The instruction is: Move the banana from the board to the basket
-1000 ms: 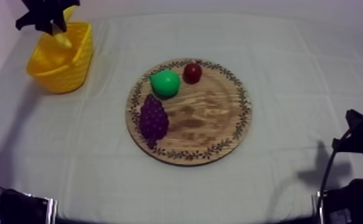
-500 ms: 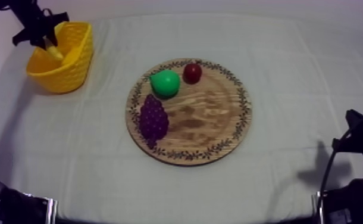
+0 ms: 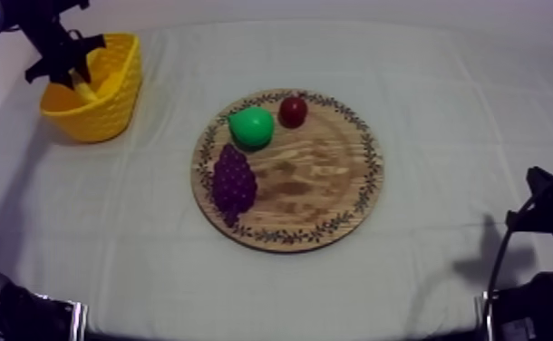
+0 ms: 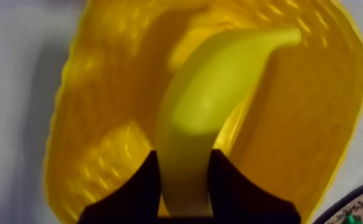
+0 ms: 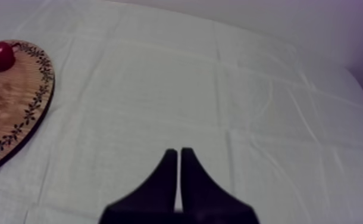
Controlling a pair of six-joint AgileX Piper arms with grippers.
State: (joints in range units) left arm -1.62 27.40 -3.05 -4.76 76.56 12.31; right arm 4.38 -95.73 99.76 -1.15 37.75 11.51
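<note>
My left tool (image 4: 185,158) is clamped on one end of the banana (image 4: 213,89). The banana hangs within the mouth of the yellow basket (image 4: 321,137), its free end reaching in toward the basket's floor; I cannot tell whether it touches. I judge this to be the placing step: the banana is in position and not yet let go. The next move calls for parting the fingers so it drops in (a small descent first would soften the fall), then rising straight up past the basket's rim. My right tool (image 5: 179,156) sits over bare tabletop, well apart from the basket, fingers pressed together on nothing. The wooden board (image 3: 334,181), well apart from the basket, carries the pear (image 3: 251,127), grapes (image 3: 234,179) and small red fruit (image 3: 293,111).
</note>
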